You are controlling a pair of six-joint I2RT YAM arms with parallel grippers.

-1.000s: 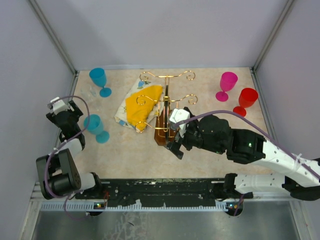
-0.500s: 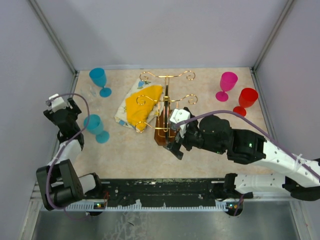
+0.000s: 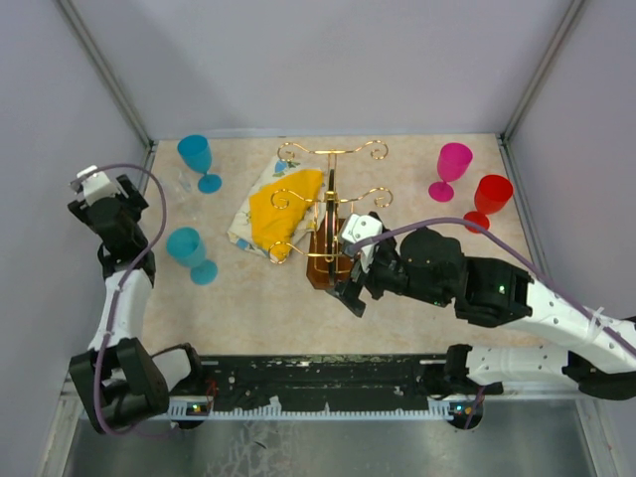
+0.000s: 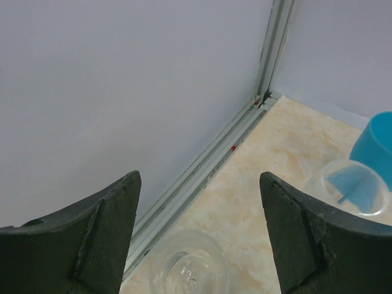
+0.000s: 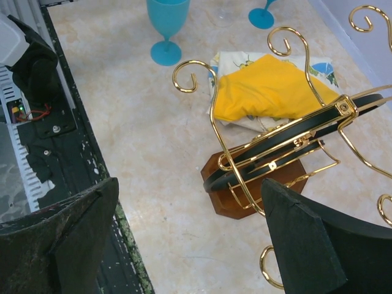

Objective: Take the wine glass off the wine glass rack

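Note:
The wine glass rack [image 3: 329, 204], gold wire with curled arm ends on a dark wooden base [image 5: 228, 200], stands mid-table, and the arms I see carry nothing. My right gripper [image 3: 346, 283] hovers open at the base's near side, with table between its fingers [image 5: 190, 181]. A blue wine glass [image 3: 189, 249] stands upright near the left. My left gripper [image 3: 111, 204] is raised by the left wall, open and empty [image 4: 199, 174]. Below it stands a clear wine glass [image 4: 188, 264]. A second clear glass [image 4: 346, 187] stands further on.
A yellow-and-white cloth [image 3: 272, 207] lies against the rack's left side. Another blue glass [image 3: 197, 159] stands at the back left. Pink [image 3: 452, 168] and red [image 3: 490, 198] glasses stand at the back right. The enclosure's left wall [image 4: 122, 92] is close to my left gripper.
My left gripper has pulled away from the near blue glass, going left and back toward the wall. The glass stays standing. The right arm has barely moved.

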